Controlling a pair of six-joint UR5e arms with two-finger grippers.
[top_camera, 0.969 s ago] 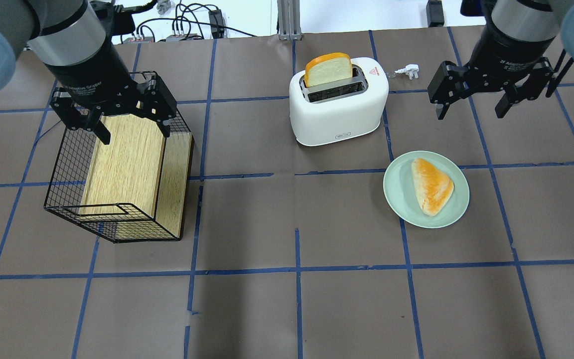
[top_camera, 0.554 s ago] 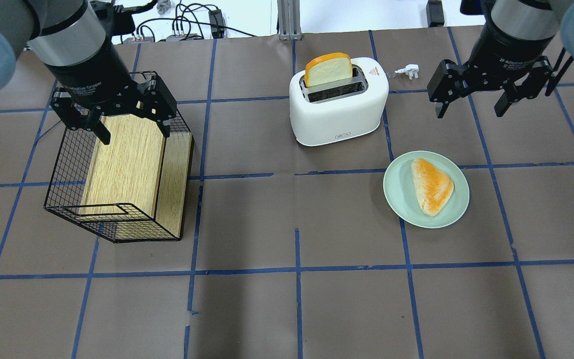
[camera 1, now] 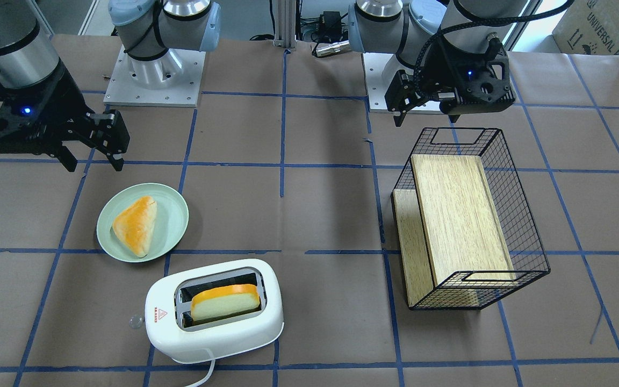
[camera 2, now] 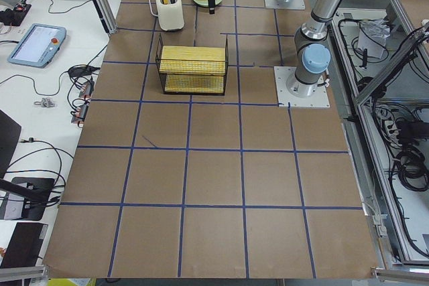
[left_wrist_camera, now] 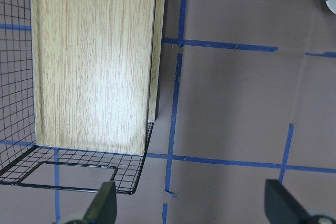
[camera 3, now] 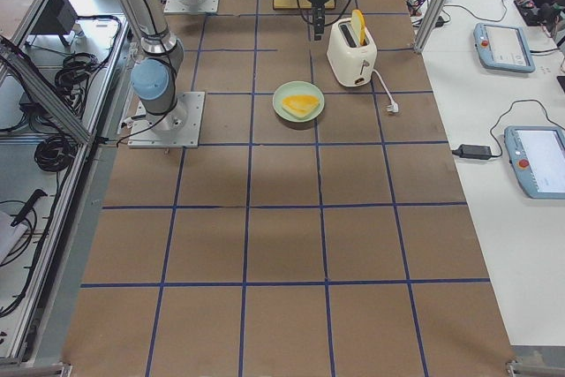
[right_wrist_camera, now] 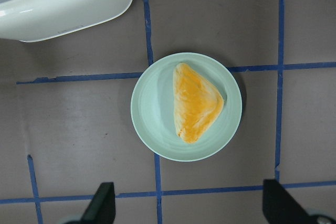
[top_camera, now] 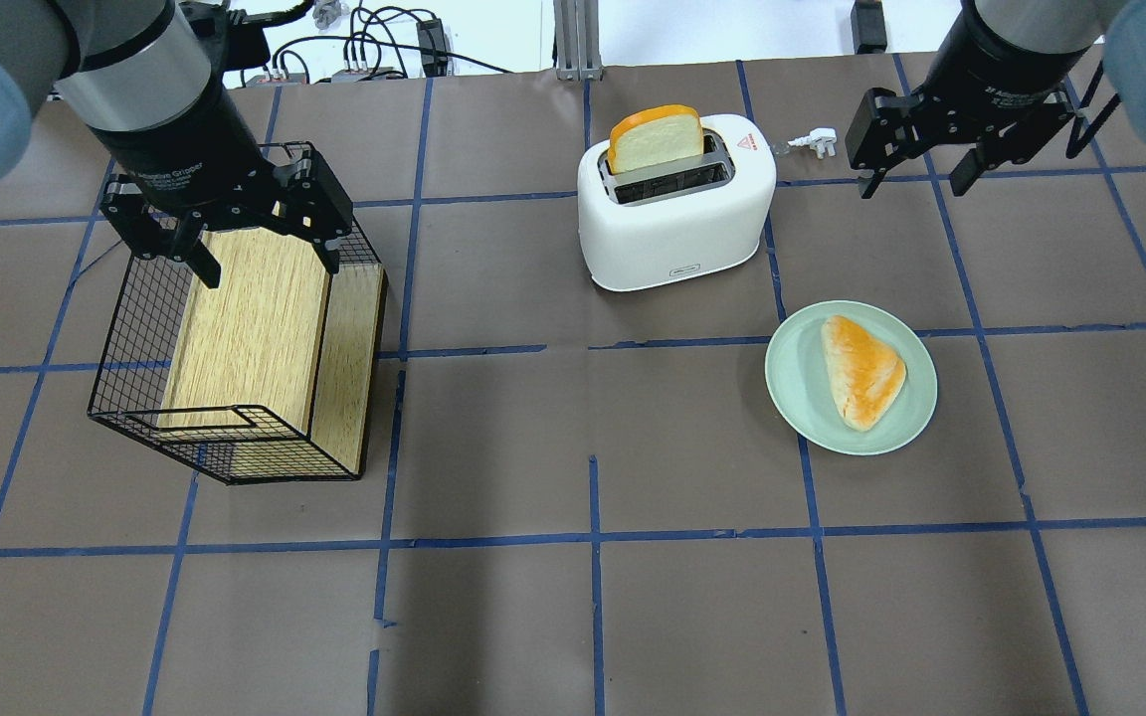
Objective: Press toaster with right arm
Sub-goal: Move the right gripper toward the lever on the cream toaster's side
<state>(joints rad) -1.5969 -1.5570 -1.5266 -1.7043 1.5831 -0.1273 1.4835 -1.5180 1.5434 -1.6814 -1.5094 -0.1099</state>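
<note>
Across right wrist view: toaster (right_wrist_camera: 63, 3), plate (right_wrist_camera: 152, 116)

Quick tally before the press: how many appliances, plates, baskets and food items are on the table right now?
Toaster: 1
Plate: 1
Wire basket: 1
Food items: 2 (bread slice standing in a toaster slot, pastry on the plate)
Total: 5

Silver-grey tubes with pale blue joint caps on right arm (top_camera: 1041, 20) and left arm (top_camera: 125, 60). Black two-fingered right tool (top_camera: 913, 182) and left tool (top_camera: 270, 267), blue light each, white lettering on collars. Black cable (camera 1: 423, 48) along left wrist, 1 o'clock in front-facing view. Grey base plates (camera 1: 127, 94), screws round edges.
</note>
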